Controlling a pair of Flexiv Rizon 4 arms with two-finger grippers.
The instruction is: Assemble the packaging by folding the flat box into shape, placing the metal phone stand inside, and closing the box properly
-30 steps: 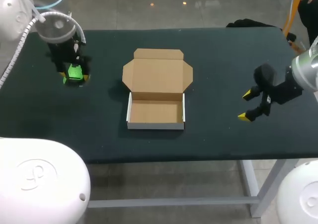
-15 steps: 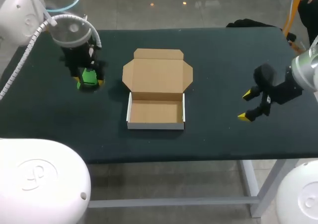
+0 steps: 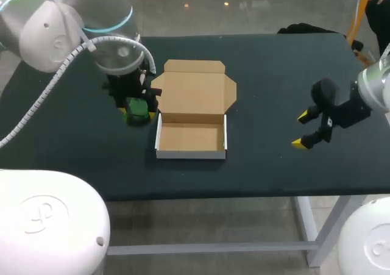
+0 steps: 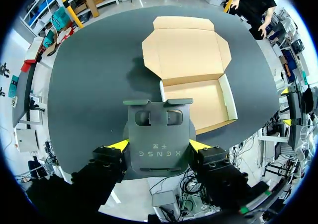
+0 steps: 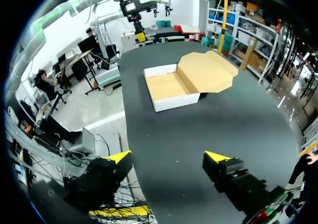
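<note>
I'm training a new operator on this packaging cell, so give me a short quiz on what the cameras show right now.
1. Fill in: the right gripper, holding nothing, is ___.
2. True or false: the box has its lid closed.
3. The phone stand is: A) in the box, B) in the right gripper, C) in the left gripper.
Key: 1 open; 2 false, the lid lies open; 3 C.

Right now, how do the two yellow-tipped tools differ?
The yellow-tipped left tool is shut on the dark grey metal phone stand; the yellow-tipped right tool is open and empty. The left tool hangs beside the open cardboard box; the right tool sits apart. Both hover over the dark table.
</note>
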